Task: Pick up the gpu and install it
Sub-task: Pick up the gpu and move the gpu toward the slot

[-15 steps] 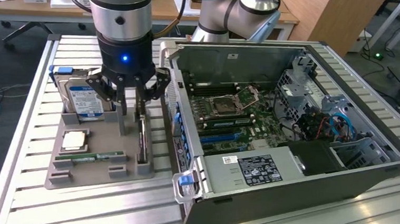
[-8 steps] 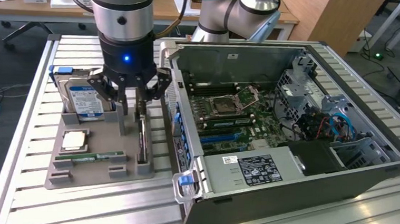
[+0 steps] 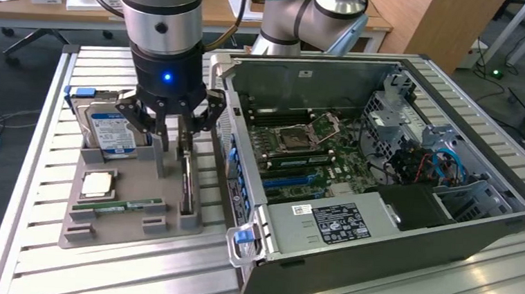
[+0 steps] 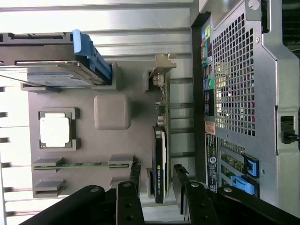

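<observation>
The gpu (image 3: 187,187) (image 4: 159,157) stands on edge in a slot of the grey holder tray (image 3: 127,229) (image 4: 136,101). It is a thin dark card with a green board edge and a silver bracket at one end. My gripper (image 3: 174,141) (image 4: 158,177) hangs over one end of the card and is open. In the wrist view one finger (image 4: 136,174) stands on each side of the card, with a gap on both sides. Nothing is held.
The tray also holds a hard drive with a blue label (image 3: 111,131) (image 4: 51,70), a CPU (image 3: 98,184) (image 4: 55,131) and a RAM stick (image 3: 115,207) (image 4: 79,164). The open computer case (image 3: 479,224) (image 4: 243,93) stands close beside the tray, its motherboard (image 3: 289,163) exposed.
</observation>
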`<action>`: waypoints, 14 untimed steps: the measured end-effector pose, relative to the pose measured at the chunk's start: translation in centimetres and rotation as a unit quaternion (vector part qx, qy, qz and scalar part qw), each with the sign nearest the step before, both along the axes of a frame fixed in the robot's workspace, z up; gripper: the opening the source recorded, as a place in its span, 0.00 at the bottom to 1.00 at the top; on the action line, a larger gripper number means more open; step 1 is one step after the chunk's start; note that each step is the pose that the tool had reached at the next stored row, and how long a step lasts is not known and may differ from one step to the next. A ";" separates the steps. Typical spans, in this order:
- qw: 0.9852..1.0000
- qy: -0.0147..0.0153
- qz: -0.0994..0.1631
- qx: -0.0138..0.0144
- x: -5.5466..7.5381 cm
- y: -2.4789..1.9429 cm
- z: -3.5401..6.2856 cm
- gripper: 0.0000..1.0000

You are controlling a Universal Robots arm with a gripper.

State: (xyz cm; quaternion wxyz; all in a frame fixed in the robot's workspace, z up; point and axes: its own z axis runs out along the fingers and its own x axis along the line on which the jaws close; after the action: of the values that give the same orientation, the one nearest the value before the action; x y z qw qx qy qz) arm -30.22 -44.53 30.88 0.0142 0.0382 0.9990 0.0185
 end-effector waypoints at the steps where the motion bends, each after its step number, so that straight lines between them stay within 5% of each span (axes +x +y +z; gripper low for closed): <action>1: 1.000 0.000 0.000 0.000 0.0 0.00 0.00 0.42; 14: 1.000 0.000 0.000 0.000 0.3 0.00 -0.35 0.42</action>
State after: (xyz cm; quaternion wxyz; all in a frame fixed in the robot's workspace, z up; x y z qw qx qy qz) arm -29.95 -44.53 30.52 0.0143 0.0382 0.9990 0.0186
